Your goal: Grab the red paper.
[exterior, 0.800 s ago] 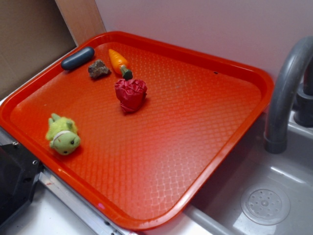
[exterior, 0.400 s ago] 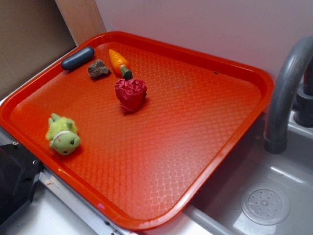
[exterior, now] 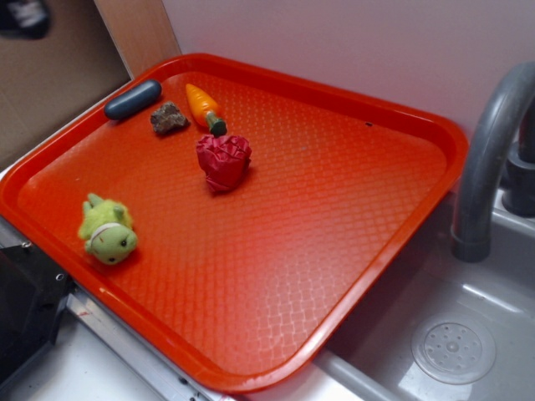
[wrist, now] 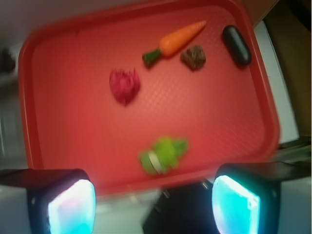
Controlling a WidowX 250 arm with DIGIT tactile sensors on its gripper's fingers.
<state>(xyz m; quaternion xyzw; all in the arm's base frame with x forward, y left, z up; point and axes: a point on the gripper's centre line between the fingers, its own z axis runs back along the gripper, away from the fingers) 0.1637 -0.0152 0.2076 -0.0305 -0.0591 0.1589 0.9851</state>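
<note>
The red paper (exterior: 223, 160) lies free on the orange-red tray (exterior: 351, 242), toward the tray's back half, just in front of the toy carrot (exterior: 204, 107), whose green stem end points at it; the 2 sit close but appear apart. The brown lump (exterior: 169, 118) and the dark blue oblong (exterior: 132, 99) sit farther back beside the carrot, and the green plush toy (exterior: 108, 230) rests well apart near the tray's front-left rim, so the wad has bare tray on its other sides, which should leave room for fingers to straddle it. The pincer (wrist: 153, 207) is spread wide and holds nothing; in the blurred wrist view its 2 pads (wrist: 72, 207) hang above the tray's near edge, high over the plush toy and well short of the paper. The dark blur at the exterior view's upper-left corner is probably the arm, though too smeared to be sure. The grab has not begun.
</note>
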